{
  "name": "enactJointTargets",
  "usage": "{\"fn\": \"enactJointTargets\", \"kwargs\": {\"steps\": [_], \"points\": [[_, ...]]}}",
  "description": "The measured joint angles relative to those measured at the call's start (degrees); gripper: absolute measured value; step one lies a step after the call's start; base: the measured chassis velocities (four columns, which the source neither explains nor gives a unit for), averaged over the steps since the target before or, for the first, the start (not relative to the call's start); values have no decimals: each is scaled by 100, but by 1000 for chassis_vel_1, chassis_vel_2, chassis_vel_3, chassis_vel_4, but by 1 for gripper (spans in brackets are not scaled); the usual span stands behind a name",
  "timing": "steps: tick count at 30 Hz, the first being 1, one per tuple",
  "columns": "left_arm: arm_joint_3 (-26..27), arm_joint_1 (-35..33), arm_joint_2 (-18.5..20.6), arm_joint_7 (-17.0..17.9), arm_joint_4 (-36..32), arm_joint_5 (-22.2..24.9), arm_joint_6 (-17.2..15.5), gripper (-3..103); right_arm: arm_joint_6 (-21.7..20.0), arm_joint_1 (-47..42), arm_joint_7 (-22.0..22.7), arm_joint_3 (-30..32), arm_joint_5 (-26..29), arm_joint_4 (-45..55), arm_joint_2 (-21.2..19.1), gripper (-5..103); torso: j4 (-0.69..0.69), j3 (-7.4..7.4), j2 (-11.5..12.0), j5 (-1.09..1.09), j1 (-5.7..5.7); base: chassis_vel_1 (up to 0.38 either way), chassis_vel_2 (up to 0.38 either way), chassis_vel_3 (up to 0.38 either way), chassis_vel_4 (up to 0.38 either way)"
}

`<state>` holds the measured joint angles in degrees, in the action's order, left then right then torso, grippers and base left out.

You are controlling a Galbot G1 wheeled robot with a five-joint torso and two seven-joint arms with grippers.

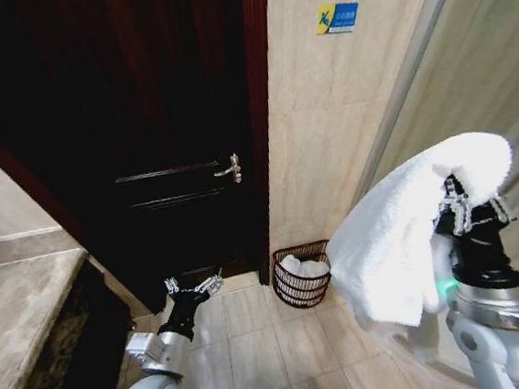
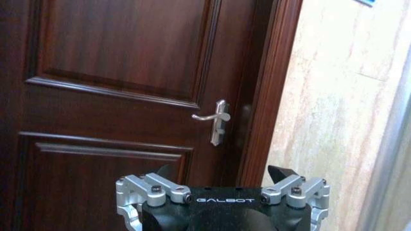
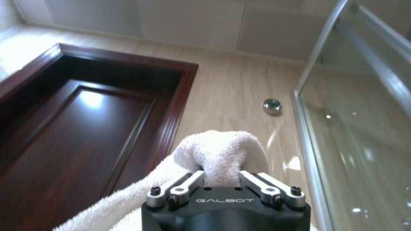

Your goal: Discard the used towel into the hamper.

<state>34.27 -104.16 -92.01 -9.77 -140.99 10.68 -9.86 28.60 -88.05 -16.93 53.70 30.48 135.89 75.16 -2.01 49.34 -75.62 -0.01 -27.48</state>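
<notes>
The hamper (image 1: 301, 277), a small round dark wire basket, stands on the floor against the beige wall just right of the door, with some white cloth lying inside it. My right gripper (image 1: 462, 191) is raised high at the right, well above and right of the hamper, and is shut on the white towel (image 1: 395, 246). The towel drapes over the gripper and hangs down to its left. In the right wrist view the towel (image 3: 218, 150) bulges up between the gripper's (image 3: 222, 174) fingers. My left gripper (image 1: 193, 285) is held low before the door, open and empty, its fingers (image 2: 280, 172) spread.
A dark wooden door (image 1: 142, 123) with a metal handle (image 1: 230, 169) is shut ahead. A stone counter (image 1: 22, 309) runs along the left. A glass shower partition (image 1: 496, 71) stands at the right. Tiled floor (image 1: 254, 328) lies between me and the hamper.
</notes>
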Motion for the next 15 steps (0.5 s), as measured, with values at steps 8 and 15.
{"fn": "enactJointTargets", "kwargs": {"steps": [8,15], "points": [[0,2,0,0,0,0,0,100,1,7,-30,-77,-2,-13,-2,9,0,3,3,-1,-9,-196,219,203,-187],[0,1,0,0,0,0,0,100,-58,138,-14,-198,5,-105,-94,9,1,0,2,2,0,-30,57,22,-16]]}}
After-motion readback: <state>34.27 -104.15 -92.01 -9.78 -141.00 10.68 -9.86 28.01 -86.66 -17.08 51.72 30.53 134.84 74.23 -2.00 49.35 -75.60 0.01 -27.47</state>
